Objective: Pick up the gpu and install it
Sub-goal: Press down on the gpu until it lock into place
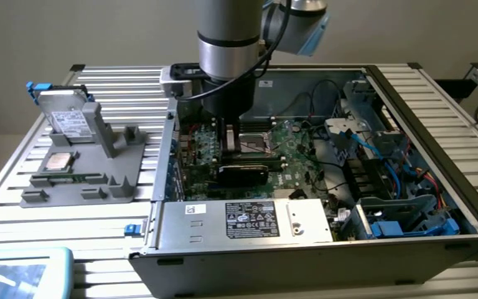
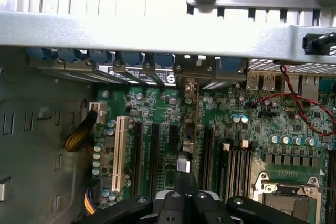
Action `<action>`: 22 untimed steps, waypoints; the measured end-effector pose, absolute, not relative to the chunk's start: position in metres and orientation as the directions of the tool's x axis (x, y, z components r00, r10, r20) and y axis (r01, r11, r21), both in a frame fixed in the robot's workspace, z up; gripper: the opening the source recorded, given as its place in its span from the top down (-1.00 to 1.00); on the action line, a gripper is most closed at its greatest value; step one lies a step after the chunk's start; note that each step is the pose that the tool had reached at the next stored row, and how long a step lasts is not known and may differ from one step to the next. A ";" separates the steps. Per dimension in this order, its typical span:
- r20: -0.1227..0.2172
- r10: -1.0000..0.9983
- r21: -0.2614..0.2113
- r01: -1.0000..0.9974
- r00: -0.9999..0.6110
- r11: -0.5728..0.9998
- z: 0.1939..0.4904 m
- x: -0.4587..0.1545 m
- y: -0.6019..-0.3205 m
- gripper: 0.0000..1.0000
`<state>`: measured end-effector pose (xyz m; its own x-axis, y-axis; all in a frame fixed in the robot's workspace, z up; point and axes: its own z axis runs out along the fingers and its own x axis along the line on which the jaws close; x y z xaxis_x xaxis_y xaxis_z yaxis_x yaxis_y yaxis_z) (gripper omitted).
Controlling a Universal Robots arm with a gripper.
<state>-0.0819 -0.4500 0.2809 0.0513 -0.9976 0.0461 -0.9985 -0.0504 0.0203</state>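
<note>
The gpu stands on edge over the green motherboard inside the open computer case. Its black face is turned toward the exterior view's front. In the wrist view I see the gpu edge-on as a thin line. It runs from its metal end bracket at the case's rear wall to my fingers, among the black expansion slots. My gripper is shut, directly over the card's upper edge. It does not pinch the card; I cannot tell whether it rests on it.
A grey holder on the slatted table at the exterior view's left carries a silver hard drive, a processor and a memory stick. In the case are the power supply, a processor socket, and cables and blue drive bays.
</note>
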 end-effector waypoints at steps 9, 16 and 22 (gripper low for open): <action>0.046 -0.999 0.021 -0.999 0.028 -0.028 0.275 -0.087 -0.447 0.79; 0.045 -0.999 0.021 -1.000 0.011 -0.010 0.272 -0.091 -0.445 0.79; 0.044 -0.999 0.021 -1.000 -0.001 0.002 0.269 -0.092 -0.443 0.79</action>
<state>-0.0920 -0.4434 0.2687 -0.0007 -0.9990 0.0444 -0.9998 0.0016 0.0205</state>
